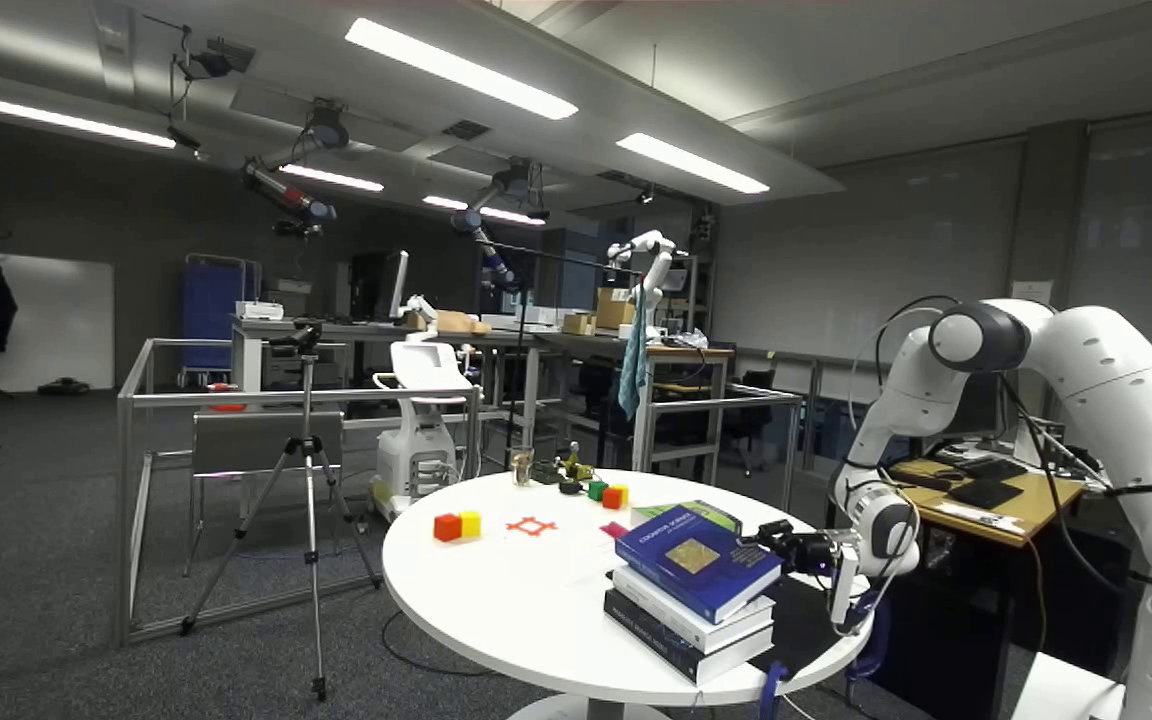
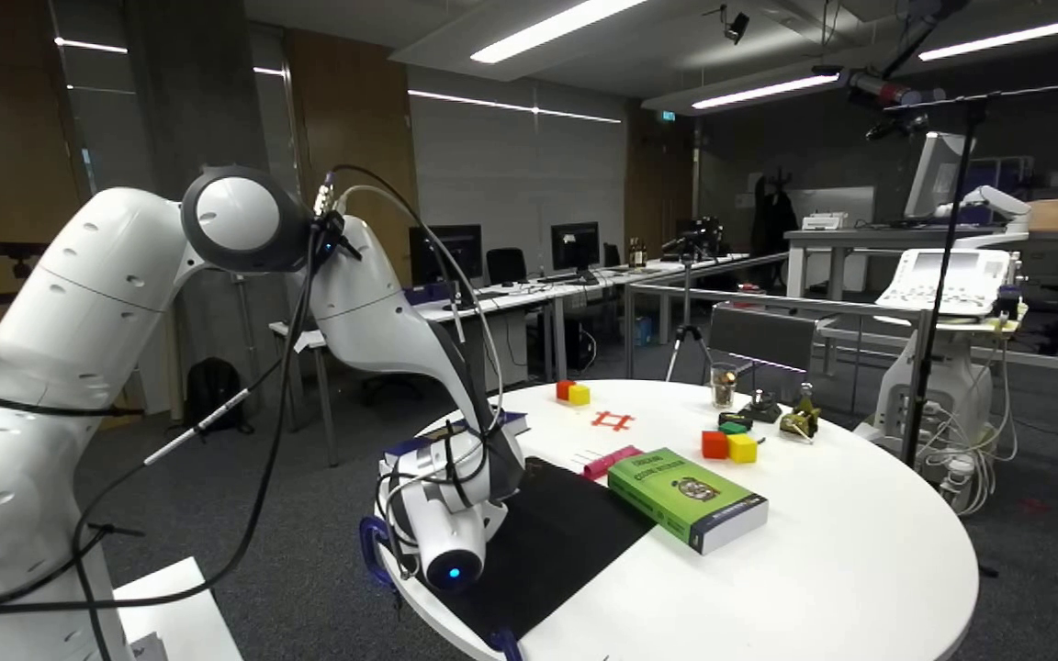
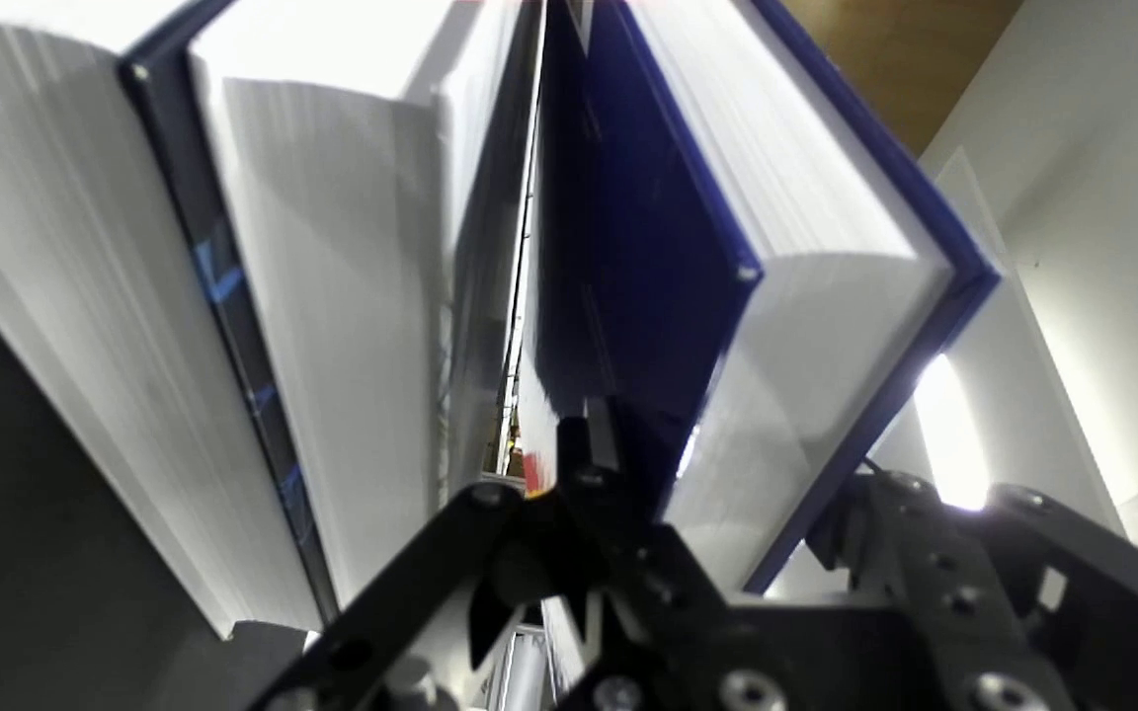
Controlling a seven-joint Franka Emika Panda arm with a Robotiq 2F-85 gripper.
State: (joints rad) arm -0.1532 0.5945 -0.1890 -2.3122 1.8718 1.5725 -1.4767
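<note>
My gripper (image 1: 774, 538) is at the near corner of a blue hardcover book (image 1: 656, 545) on top of a stack. In the wrist view, my fingers (image 3: 717, 474) sit on either side of the blue book (image 3: 826, 395), one under its lower cover and one against its upper cover. The book is slightly tilted, with a narrow wedge gap above the white book (image 1: 676, 605). A dark-spined book (image 1: 651, 635) lies at the bottom. In an exterior view the arm hides the gripper and most of the stack; part of the blue book (image 2: 512, 423) shows behind it.
A black mat (image 2: 557, 542) lies under the arm. A green book (image 2: 685, 491) and pink item (image 2: 610, 461) lie beside it. Red (image 1: 447, 527) and yellow (image 1: 469, 523) cubes, a red frame (image 1: 532, 526) and a glass (image 2: 723, 386) stand farther off. Blue clamps (image 1: 876, 640) grip the table edge.
</note>
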